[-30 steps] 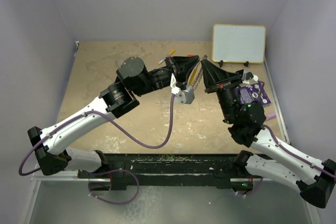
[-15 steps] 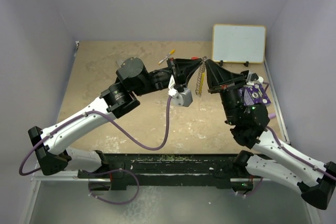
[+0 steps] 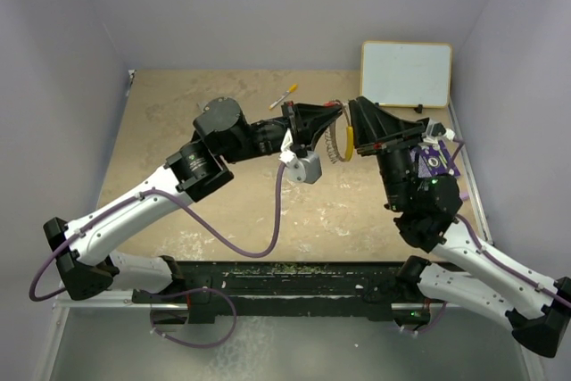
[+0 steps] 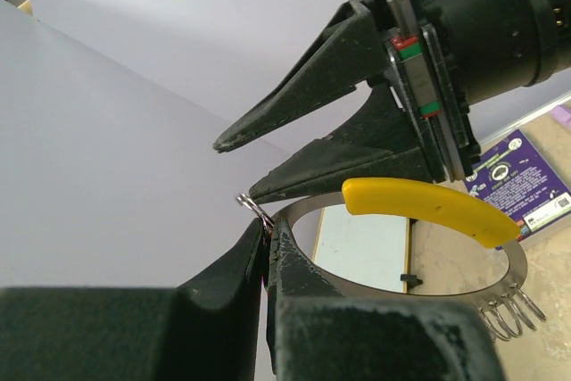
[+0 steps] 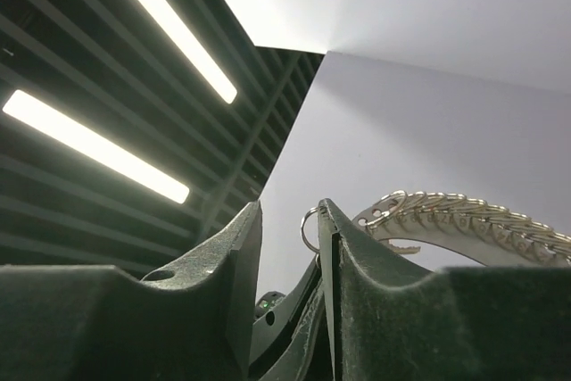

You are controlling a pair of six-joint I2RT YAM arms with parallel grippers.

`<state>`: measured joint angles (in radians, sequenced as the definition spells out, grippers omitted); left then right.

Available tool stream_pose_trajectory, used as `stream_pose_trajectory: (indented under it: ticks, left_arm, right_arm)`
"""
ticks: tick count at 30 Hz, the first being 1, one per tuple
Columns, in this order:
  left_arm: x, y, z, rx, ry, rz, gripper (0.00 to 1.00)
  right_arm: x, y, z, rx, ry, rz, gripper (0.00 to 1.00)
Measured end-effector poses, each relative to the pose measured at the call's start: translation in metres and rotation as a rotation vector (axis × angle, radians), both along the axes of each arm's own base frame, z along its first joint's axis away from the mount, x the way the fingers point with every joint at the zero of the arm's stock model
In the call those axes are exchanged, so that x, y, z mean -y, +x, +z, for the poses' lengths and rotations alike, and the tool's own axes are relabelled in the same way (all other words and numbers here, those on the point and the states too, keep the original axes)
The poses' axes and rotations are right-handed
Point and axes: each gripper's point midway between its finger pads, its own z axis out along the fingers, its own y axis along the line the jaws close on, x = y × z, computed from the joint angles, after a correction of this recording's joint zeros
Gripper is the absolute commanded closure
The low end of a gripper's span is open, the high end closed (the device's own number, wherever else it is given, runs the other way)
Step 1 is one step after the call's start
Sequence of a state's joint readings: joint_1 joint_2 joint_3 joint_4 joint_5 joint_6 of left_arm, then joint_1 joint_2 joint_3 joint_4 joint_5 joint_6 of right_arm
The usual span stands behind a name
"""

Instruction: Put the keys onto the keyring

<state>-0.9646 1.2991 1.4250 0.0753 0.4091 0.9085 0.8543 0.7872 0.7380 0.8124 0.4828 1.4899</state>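
**Ring pinched by the left gripper, right gripper spread at its tip**

The keyring hangs in the air above the table, just out from the whiteboard's near corner on the left arm's side. The left gripper is pressed together on the ring's upper end and carries it. The rest of the ring droops below the fingertips. Its yellow sleeve faces the whiteboard, and a long row of small silver rings hangs along its side.

A small wire loop sticks out past the left fingertips. The right gripper reaches in from the whiteboard side with its fingers spread, tip to tip with the left gripper. The loop sits in the gap between the right fingers, close against one of them; whether it touches cannot be told.

The keys themselves are hidden. Only a thin reddish line shows in the seam between the left fingers, just behind the loop.

A purple card lies on the table in front of the whiteboard, partly under the right arm. A marker pen lies well away from the whiteboard, beyond the left gripper
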Motion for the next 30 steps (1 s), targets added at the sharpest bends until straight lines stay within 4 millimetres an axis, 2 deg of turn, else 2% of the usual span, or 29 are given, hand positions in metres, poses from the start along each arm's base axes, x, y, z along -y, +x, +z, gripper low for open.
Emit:
stream_pose_trajectory:
  ticks: [9, 13, 16, 23, 30]
  left_arm:
    - [-0.005, 0.000, 0.000, 0.001, 0.028, 0.004, 0.97]
    - [-0.006, -0.001, -0.001, 0.007, 0.042, 0.006, 0.97]
    - [-0.007, -0.001, -0.002, 0.010, 0.059, 0.009, 0.97]
    - [-0.011, -0.002, 0.006, 0.020, 0.064, 0.007, 0.97]
    - [-0.013, -0.009, 0.007, 0.020, 0.094, -0.019, 0.97]
  right_arm:
    - [-0.011, 0.003, 0.006, -0.002, -0.045, 0.019, 0.63]
    - [-0.014, 0.001, 0.002, -0.010, -0.087, 0.028, 0.62]
    - [-0.009, -0.004, 0.001, -0.023, -0.122, 0.023, 0.62]
    - [0.004, -0.016, 0.014, -0.015, -0.153, 0.009, 0.62]
    - [-0.007, -0.013, 0.012, -0.030, -0.214, 0.027, 0.62]
